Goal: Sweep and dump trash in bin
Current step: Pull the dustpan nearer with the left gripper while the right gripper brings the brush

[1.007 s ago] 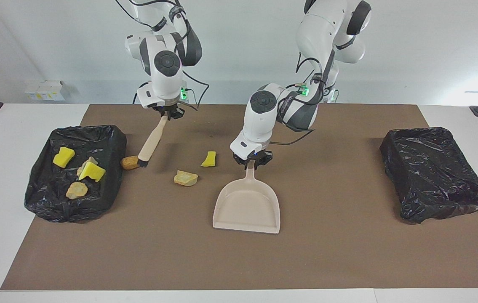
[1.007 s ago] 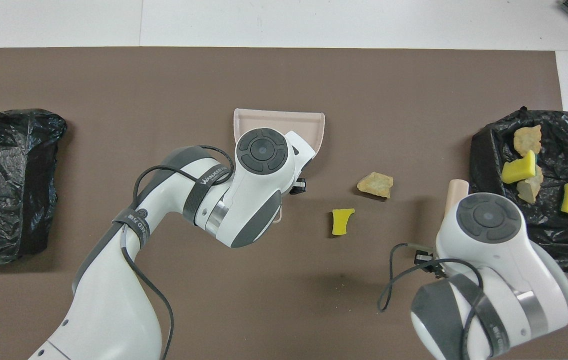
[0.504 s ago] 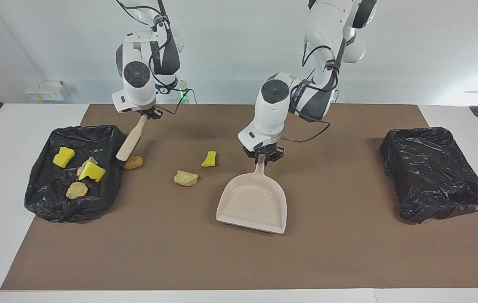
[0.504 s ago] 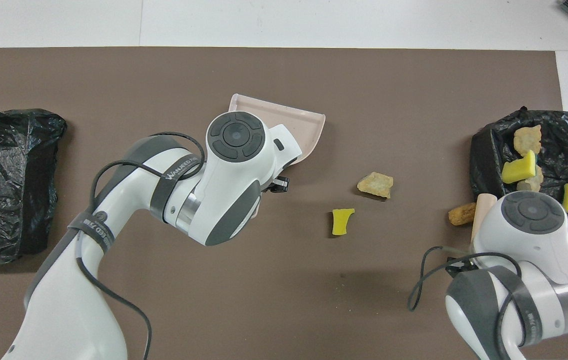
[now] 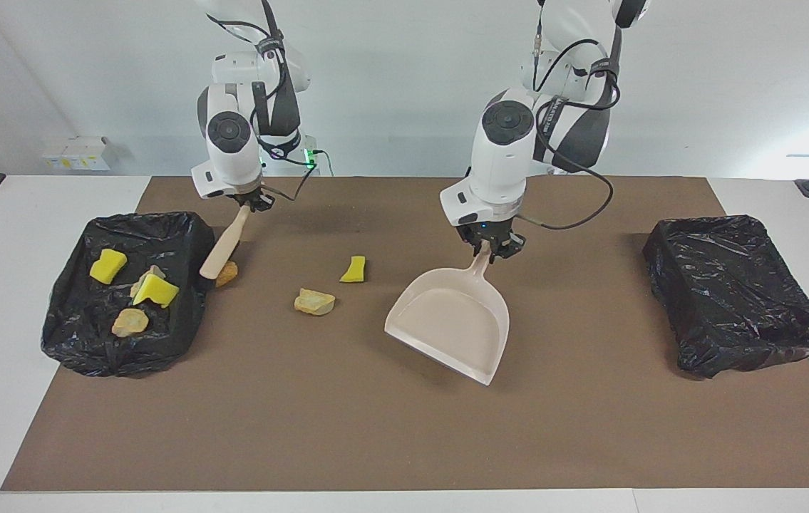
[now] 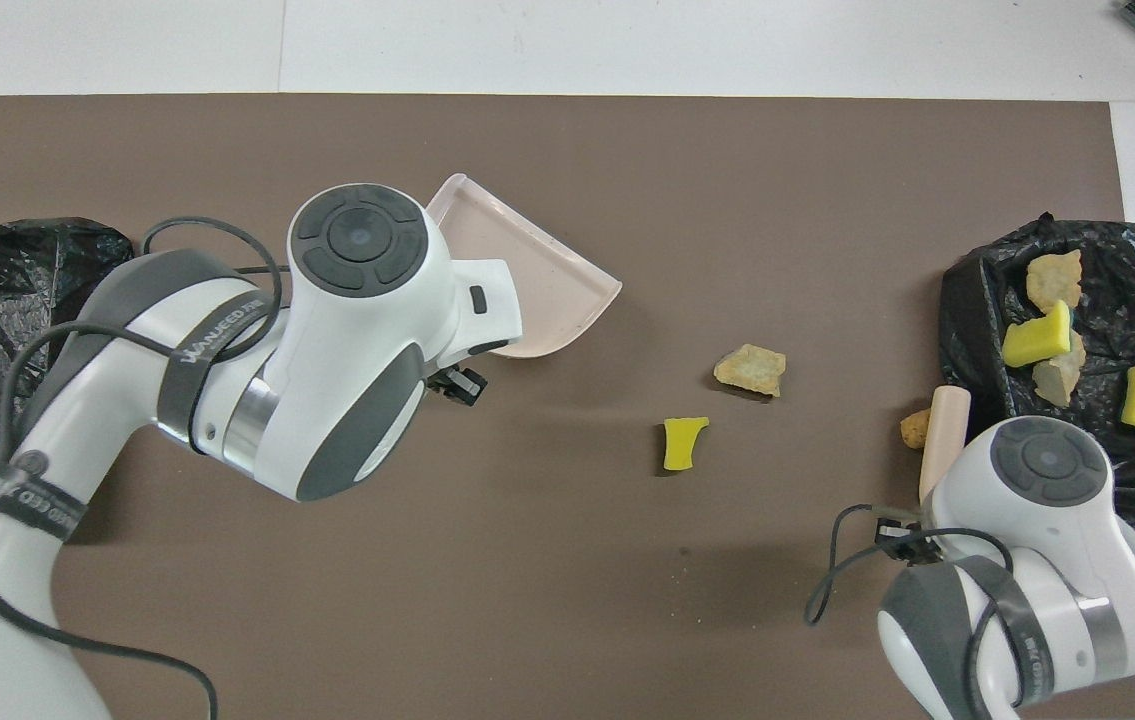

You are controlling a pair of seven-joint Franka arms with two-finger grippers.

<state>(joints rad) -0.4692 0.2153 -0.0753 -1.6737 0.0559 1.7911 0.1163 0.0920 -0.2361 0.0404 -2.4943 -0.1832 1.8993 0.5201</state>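
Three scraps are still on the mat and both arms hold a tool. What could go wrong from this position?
The brush held by the right gripper is beside an orange lump at the wall of the bin; a sweep could wedge it there. The left gripper holds the dustpan tilted and apart from the yellow scrap and tan lump, so swept scraps might miss it.

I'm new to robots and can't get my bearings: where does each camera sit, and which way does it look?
Facing view: high across the table, looking at both arms, which hold the dustpan and brush.
Overhead view: above the robots' end, looking steeply down; both arms enter from below.
Shared: dustpan, brush, yellow scrap, filled bin, mirrored.
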